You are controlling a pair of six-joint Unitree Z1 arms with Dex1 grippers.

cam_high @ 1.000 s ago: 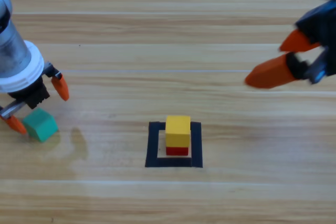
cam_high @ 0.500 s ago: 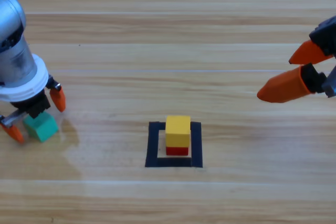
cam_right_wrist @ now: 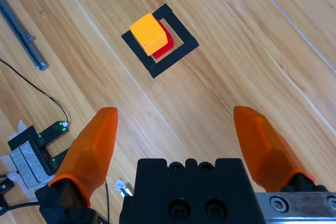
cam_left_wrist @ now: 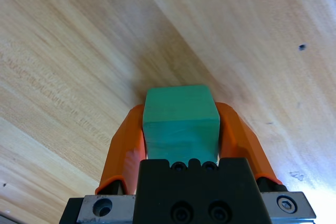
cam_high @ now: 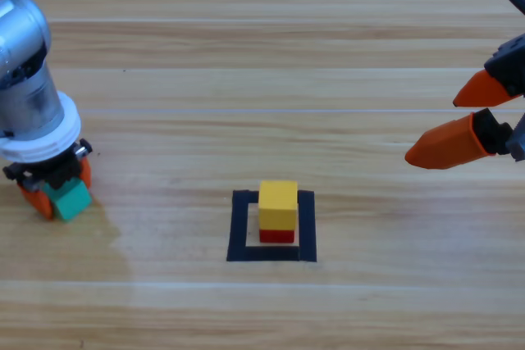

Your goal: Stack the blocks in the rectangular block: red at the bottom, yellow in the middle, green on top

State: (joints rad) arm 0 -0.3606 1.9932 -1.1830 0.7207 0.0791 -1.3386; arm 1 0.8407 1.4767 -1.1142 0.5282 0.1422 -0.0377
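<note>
Left pincer [cam_high: 59,194] clamped on the teal-green cube [cam_high: 66,199] at the worktop [cam_high: 262,55].
To its right, yellow cube [cam_high: 278,204] sits on red cube [cam_high: 277,235] inside the black tape outline [cam_high: 239,227]; farther right, right pincer [cam_high: 472,120] hangs spread apart.

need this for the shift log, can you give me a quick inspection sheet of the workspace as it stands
Surface: wooden table, bare planks, a faint darker patch near the left arm.
Job's things: yellow cube sits on the red cube inside the black tape square; green cube is on the table at the left, outside the square.
Clutter: nothing seen on the table in the high view.
Hands: left hand is shut on the green cube, a jaw on each side; right hand is open, off to the right, holding nothing.
Cables: thin black wires in the right wrist view.
Surroundings: a metal bar and a small electronics board in the right wrist view.
</note>
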